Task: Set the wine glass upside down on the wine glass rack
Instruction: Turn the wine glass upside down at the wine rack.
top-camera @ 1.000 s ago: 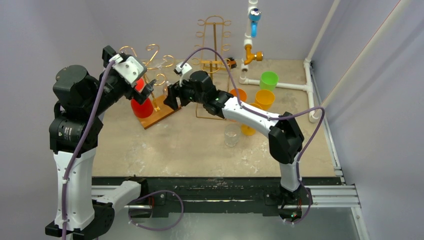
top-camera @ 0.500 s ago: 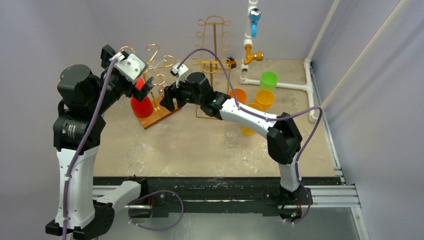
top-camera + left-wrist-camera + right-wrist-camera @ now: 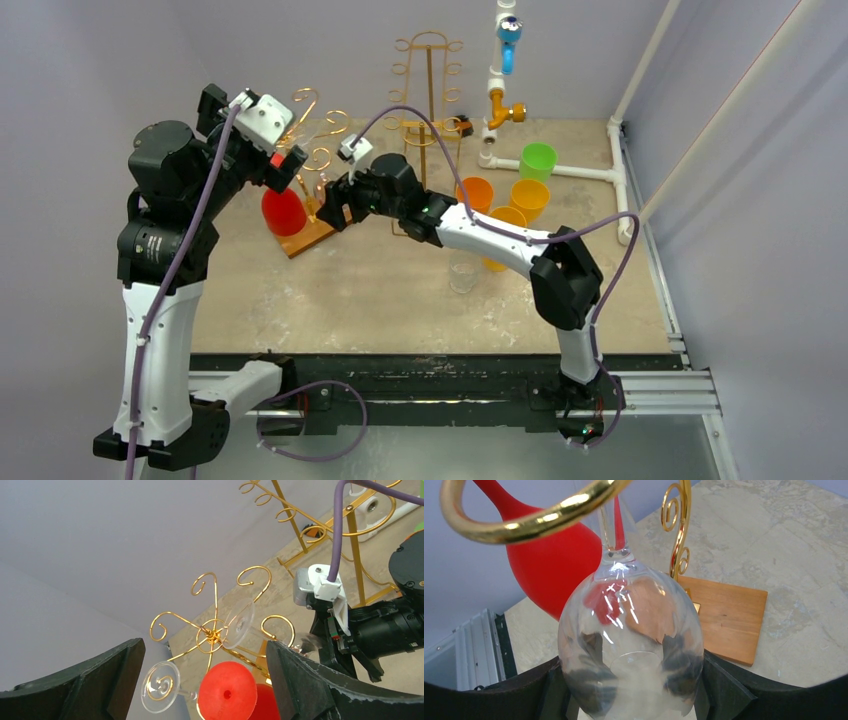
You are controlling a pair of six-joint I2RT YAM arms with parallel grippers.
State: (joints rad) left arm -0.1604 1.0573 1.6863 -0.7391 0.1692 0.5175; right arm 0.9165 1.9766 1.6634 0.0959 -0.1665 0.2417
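We find the clear wine glass with its bowl wedged between the two fingers of the right gripper, one finger pressed against each side of the glass, so the bowl is pinched. Its stem runs up and away from the fingers, passing close by a curled arm of the gold wine glass rack. From the left wrist we see its round foot just beside the rack's hub, though we cannot tell whether it rests on a hook. The left gripper hangs near the top of the rack with its fingers spread wide, touching nothing. A red glass and a second clear glass hang from the rack, which stands on a wooden base. To the right stand a green cup, orange cups and a clear tumbler, all mouth up, their insides too small to judge. The tabletop is speckled beige, and pale walls enclose it.
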